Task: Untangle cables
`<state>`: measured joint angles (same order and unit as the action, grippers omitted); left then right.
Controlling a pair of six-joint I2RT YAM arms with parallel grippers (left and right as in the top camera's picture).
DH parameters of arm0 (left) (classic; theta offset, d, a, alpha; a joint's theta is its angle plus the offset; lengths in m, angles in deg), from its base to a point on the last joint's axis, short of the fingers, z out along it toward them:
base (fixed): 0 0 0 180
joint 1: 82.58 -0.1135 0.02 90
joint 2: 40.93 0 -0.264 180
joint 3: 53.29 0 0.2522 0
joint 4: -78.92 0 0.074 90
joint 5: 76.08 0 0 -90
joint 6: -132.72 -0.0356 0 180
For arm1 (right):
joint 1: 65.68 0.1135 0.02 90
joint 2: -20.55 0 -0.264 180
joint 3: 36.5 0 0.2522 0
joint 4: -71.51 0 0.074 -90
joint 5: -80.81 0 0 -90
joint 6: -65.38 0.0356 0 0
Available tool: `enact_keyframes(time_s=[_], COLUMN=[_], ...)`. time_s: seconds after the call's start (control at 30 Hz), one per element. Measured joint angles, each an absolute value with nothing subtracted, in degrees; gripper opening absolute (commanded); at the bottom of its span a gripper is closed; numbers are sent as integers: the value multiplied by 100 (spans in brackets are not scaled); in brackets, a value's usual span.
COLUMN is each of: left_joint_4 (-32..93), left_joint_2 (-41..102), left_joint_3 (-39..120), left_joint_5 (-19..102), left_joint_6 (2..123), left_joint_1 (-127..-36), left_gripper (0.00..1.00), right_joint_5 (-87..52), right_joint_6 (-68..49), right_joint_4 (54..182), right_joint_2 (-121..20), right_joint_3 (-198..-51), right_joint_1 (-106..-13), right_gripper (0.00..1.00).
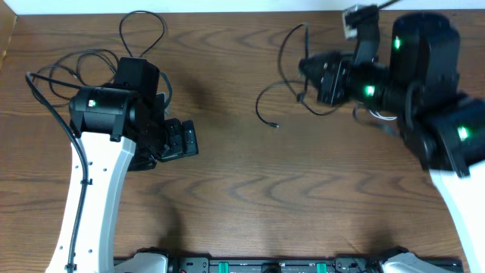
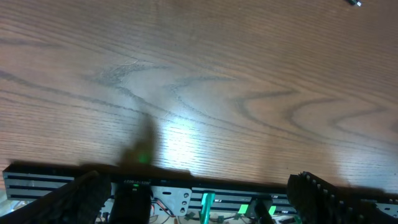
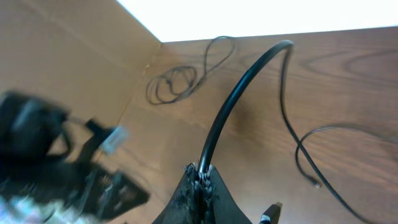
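We see R fingers (image 3: 200, 185) pinching a black cable (image 3: 239, 93) & L fingers (image 1: 184, 141) spread wide over the worktop (image 1: 250, 197), well apart from that cable.

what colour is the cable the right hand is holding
Black, seen best in the right wrist view, where the right hand pinches the cable.

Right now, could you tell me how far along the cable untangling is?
Looks partly done: one black cable lies in loose loops on the left, apart from the other. In hand: the right tool is shut on the second black cable, lifted in an arc. Left: laying it out; the left tool is open, empty.
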<state>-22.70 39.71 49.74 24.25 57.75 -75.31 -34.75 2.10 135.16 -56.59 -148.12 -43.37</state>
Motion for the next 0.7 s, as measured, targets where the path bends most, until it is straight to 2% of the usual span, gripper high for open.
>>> enact_keyframes(time_s=[0.27, 0.57, 0.63, 0.7], left_joint_4=[-2270, -2270, -2270, -2270], left_joint_2=[3971, 3971, 3971, 3971], left_joint_3=[4974, 4974, 4974, 4974], left_joint_5=[2425, 2425, 2425, 2425], left_joint_6=[5775, 5775, 5775, 5775], left_joint_1=[-7531, -7531, -7531, -7531], left_gripper=[96, 96, 96, 96], right_joint_5=[-2387, -1617, -1609, -1659], right_joint_6=[363, 606, 624, 648], right_joint_4=[14383, 14956, 14976, 14971], right_joint_2=[-5946, -7146, -7401, -7629], right_joint_3=[-14799, -14764, -14760, -14760], right_joint_1=[-3441, -3281, -3277, -3266], right_gripper=[2, 1, 6, 18])
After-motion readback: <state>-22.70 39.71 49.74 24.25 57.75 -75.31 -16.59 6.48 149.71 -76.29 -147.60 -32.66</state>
